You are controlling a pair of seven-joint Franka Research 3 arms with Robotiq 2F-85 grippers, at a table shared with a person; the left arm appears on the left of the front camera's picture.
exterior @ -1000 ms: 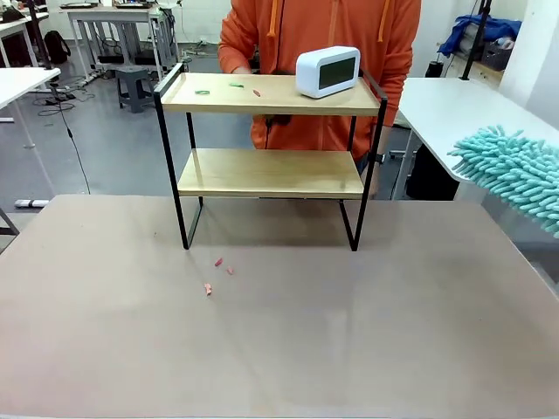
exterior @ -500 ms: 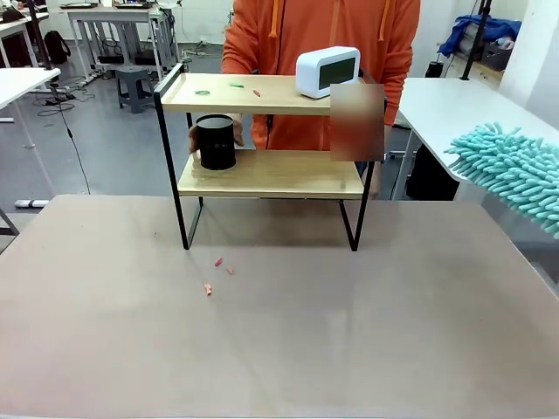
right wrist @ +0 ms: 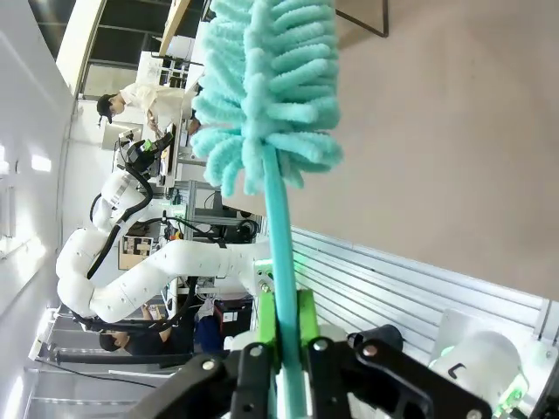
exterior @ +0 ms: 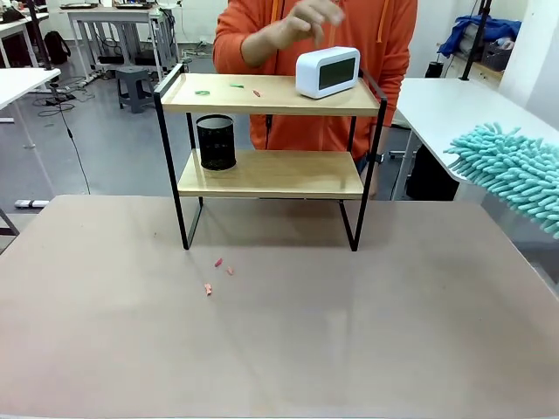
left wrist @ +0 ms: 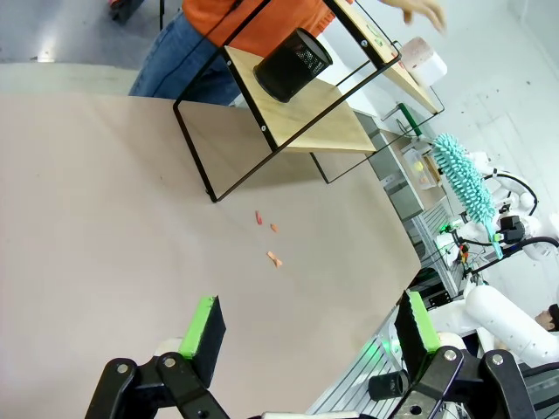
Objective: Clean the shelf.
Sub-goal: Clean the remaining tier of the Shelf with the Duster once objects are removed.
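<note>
The shelf (exterior: 288,175) stands at the table's far side, a small rack of two wooden boards in a black frame (left wrist: 325,131). Its top board carries a white clock (exterior: 327,72) and small green and red scraps (exterior: 236,85). A black mesh cup (exterior: 216,141) sits on the left of the lower board. A person in orange stands behind, one hand (exterior: 306,19) raised above the clock. My right gripper (right wrist: 286,321) is shut on the handle of a teal fluffy duster (right wrist: 266,96), whose head hangs at the right edge (exterior: 515,170). My left gripper (left wrist: 310,325) hovers open over the table.
Three pink scraps (exterior: 218,262) lie on the brown table (exterior: 349,349) in front of the shelf's left legs. A white side table (exterior: 463,109) stands to the right, just behind the duster head.
The person set the black mesh cup on the lower board, then lifted the hand above the clock. Neither arm nor the duster has visibly moved.
</note>
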